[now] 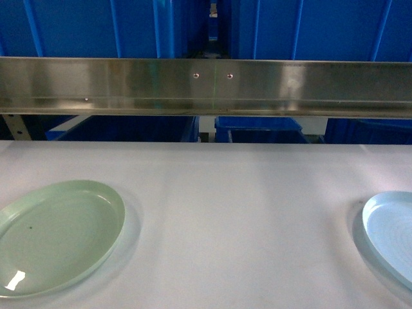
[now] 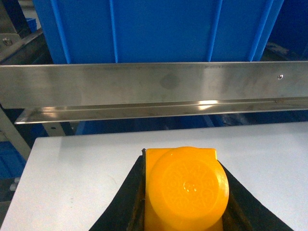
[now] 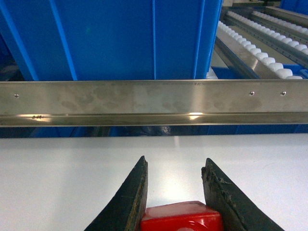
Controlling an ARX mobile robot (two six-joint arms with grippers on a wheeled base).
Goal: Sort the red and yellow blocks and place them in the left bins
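Each gripper holds one block above the white table, in front of the steel rail and the blue bins.

The left gripper is clamped on the yellow block, its black fingers pressed to both sides; a round stud faces the wrist camera, and the block's long axis cannot be told from this close view. The right gripper grips the red block between its two fingers, deep in the jaws at the lower edge of the view; the block's visible length runs across from finger to finger. Neither block touches the table. A green plate lies on the table's left side and a pale blue plate on its right side. Past the far edge runs the steel rail, with the blue bins behind it.
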